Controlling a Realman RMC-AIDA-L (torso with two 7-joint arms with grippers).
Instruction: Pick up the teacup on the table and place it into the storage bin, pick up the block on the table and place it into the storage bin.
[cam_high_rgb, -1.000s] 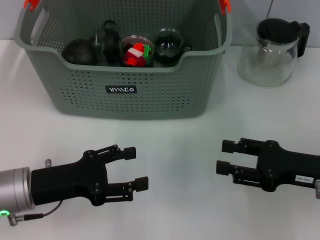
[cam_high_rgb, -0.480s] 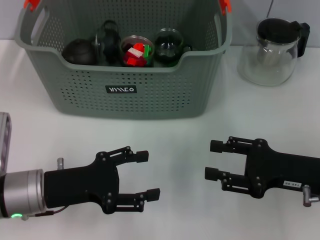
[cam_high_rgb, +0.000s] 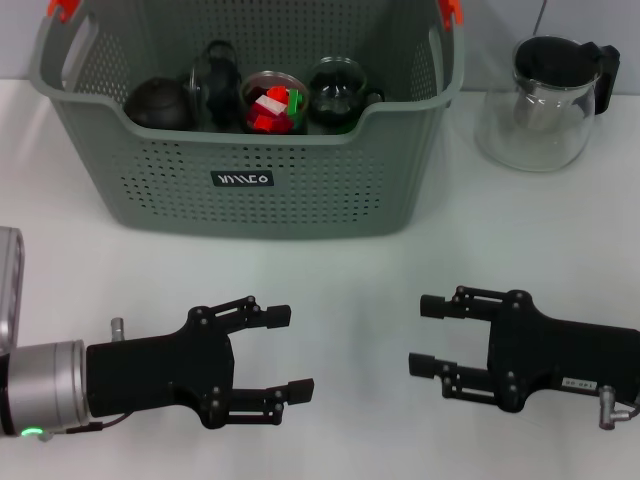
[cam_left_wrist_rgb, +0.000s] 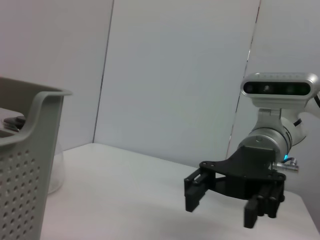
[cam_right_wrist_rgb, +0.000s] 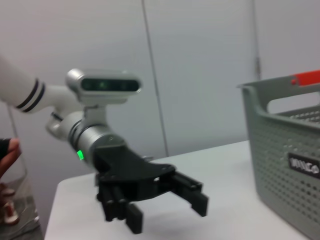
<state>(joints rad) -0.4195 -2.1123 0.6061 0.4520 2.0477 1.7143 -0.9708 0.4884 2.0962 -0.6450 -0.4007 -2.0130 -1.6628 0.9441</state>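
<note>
- Storage bin (cam_high_rgb: 250, 190) stands at the back of the white table (cam_high_rgb: 350, 290), label facing the robot.
- Inside the bin, in a row: a dark teapot (cam_high_rgb: 158, 103), a dark lidded vessel (cam_high_rgb: 216, 82), a glass cup holding red, white and green blocks (cam_high_rgb: 272, 104), and a dark glass teacup (cam_high_rgb: 338, 92).
- Left gripper (cam_high_rgb: 284, 354) hovers low over the table in front of the bin, fingers spread, holding nothing.
- Right gripper (cam_high_rgb: 422, 336) hovers opposite it, fingers apart, holding nothing.
- A glass pitcher (cam_high_rgb: 545, 90) with a black lid stands to the right of the bin, apart from it.
</note>
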